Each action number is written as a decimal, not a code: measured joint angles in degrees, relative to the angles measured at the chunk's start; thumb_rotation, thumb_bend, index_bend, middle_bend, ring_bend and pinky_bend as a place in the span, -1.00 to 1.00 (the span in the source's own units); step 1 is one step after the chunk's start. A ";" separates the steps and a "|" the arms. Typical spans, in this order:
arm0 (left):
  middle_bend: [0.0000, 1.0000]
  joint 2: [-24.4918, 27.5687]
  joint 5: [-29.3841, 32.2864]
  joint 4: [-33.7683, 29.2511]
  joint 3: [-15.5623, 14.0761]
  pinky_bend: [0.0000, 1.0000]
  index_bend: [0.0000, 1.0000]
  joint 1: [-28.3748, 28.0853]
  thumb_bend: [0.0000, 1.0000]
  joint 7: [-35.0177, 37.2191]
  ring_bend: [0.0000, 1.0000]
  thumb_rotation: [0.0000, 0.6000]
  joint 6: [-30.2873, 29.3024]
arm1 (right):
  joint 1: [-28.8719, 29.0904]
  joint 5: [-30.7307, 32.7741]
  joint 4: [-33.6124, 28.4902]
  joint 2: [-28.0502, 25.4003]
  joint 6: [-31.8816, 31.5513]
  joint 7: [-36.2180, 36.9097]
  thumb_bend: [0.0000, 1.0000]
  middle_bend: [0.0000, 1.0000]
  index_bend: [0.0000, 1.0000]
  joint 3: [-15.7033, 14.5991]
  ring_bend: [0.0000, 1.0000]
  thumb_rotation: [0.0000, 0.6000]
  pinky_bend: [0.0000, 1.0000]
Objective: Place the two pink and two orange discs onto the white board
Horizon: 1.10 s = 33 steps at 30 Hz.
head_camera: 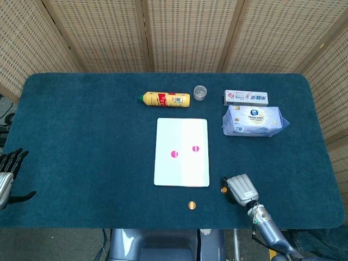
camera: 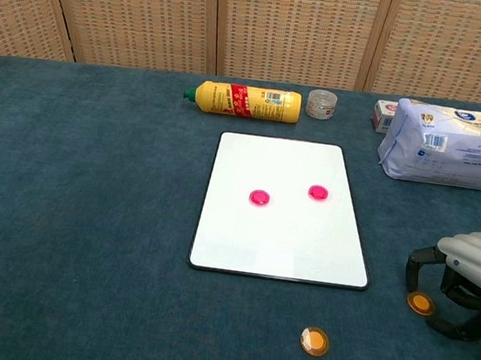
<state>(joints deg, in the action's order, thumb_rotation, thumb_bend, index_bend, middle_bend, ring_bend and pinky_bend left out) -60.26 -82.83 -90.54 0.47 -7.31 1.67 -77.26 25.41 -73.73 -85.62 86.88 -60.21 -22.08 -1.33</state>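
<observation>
1. Right hand (camera: 465, 282) hangs low over the desk (camera: 78, 213), fingers curled but apart, arched around one orange disc (camera: 420, 302) lying on the cloth; contact unclear.
2. Second orange disc (camera: 315, 340) lies before the white board (camera: 279, 237).
3. Two pink discs (camera: 259, 197) (camera: 317, 192) sit on the board.
4. Left hand (head_camera: 10, 168) hovers at the desk's left edge, fingers spread, empty.
5. Blue cloth desk, wicker screens (head_camera: 185, 32) behind.

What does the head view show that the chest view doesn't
Only the head view shows the left hand, fingers spread, at the table's left edge, and the whole toothpaste box. Only the chest view shows the gap between the right hand's fingers around the orange disc. Both share the white board, two pink discs, the second orange disc, the yellow bottle and the tissue pack.
</observation>
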 measured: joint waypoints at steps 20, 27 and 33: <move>-1.00 -0.08 0.16 -0.05 0.02 -1.00 -1.00 -0.02 -1.00 -0.29 -1.00 1.00 0.09 | -0.59 -0.68 1.50 0.52 0.88 3.09 -0.27 0.86 0.05 0.31 0.87 1.00 1.00; -1.00 -0.14 0.13 0.03 0.01 -1.00 -1.00 -0.03 -1.00 -0.23 -1.00 1.00 0.12 | -0.81 -1.33 1.42 0.64 0.77 5.08 -0.27 0.87 0.08 0.62 0.87 1.00 1.00; -1.00 -0.11 0.14 -0.03 0.01 -1.00 -1.00 -0.07 -1.00 -0.28 -1.00 1.00 0.20 | -0.79 -1.86 0.99 0.51 0.33 6.31 -0.27 0.87 0.08 1.47 0.87 1.00 1.00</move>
<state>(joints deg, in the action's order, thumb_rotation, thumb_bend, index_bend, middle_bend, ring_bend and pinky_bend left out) -60.37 -82.69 -90.57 0.48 -7.39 1.39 -77.06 24.62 -75.58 -84.63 87.39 -59.88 -15.77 0.14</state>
